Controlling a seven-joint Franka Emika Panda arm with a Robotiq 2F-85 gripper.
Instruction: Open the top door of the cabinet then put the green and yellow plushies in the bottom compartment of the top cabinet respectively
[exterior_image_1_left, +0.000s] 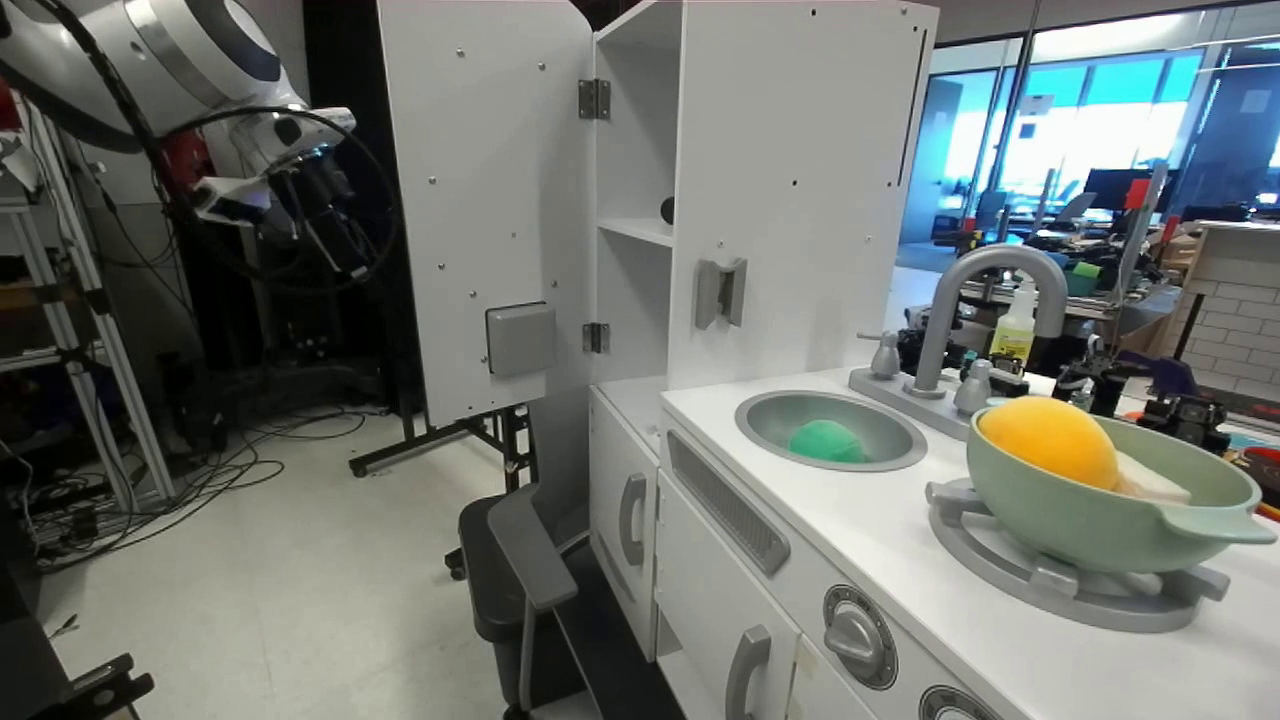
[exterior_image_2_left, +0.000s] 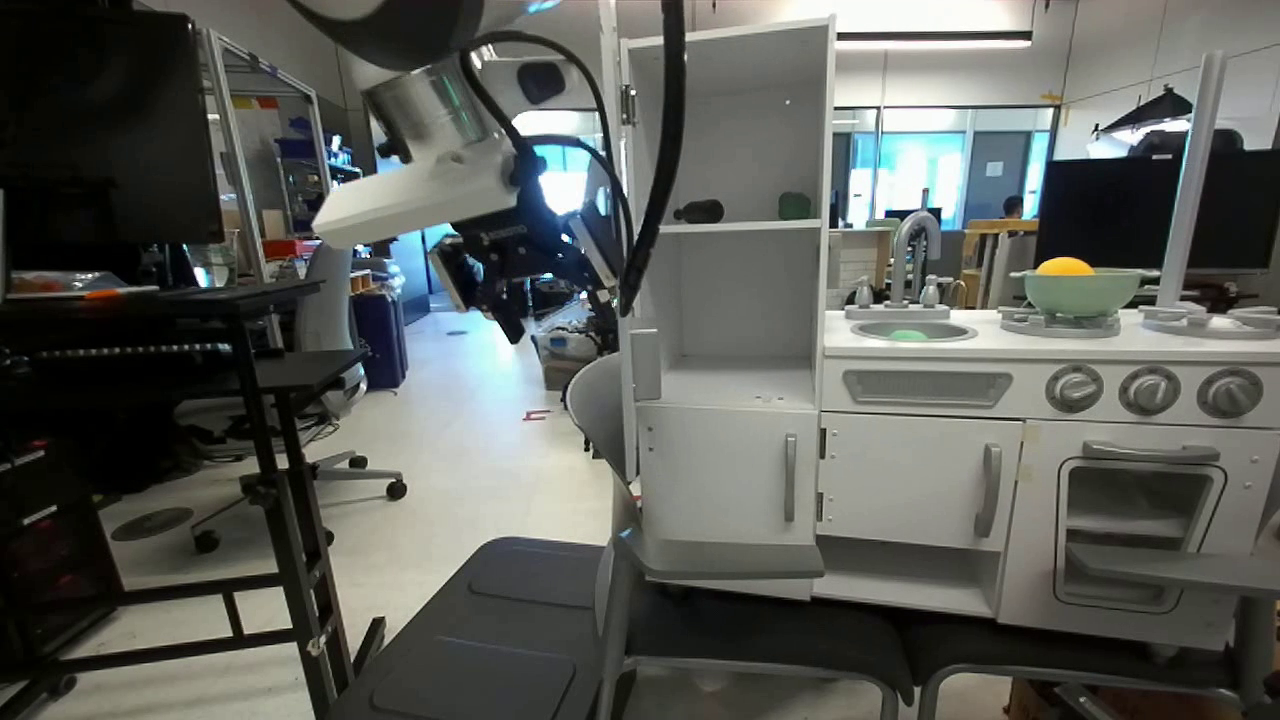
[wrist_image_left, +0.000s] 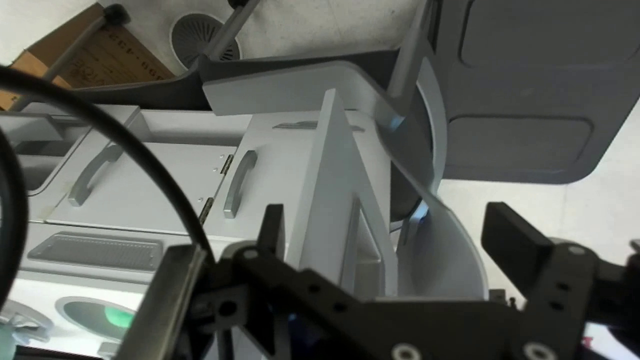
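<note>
Top door (exterior_image_1_left: 490, 200) swung wide at the left, so the opening step looks done! The gripper (wrist_image_left: 385, 217) hangs near it, fingers well apart, with nothing gripped. Over to the right, the green plushie (exterior_image_1_left: 827, 441) sits down in the sink (exterior_image_1_left: 888, 432), and farther right the yellow plushie (exterior_image_1_left: 1050, 438) pokes up out of the bowl (exterior_image_1_left: 1080, 515). Neither is in the bottom compartment (exterior_image_2_left: 735, 300) yet.

Now the danger! That slack cable (exterior_image_2_left: 674, 90) could hook the door on a wide swing right and drag it closed. The chair back (exterior_image_2_left: 597, 405) stands low beside the cabinet, ready to foul a low path. At the sink, fingers coming in at a slant could jam on the wall, and a rounded toy may roll. At the bowl, a clipped rim could tip it, and the pale piece (exterior_image_1_left: 1150, 480) beside the yellow one might come up too.
</note>
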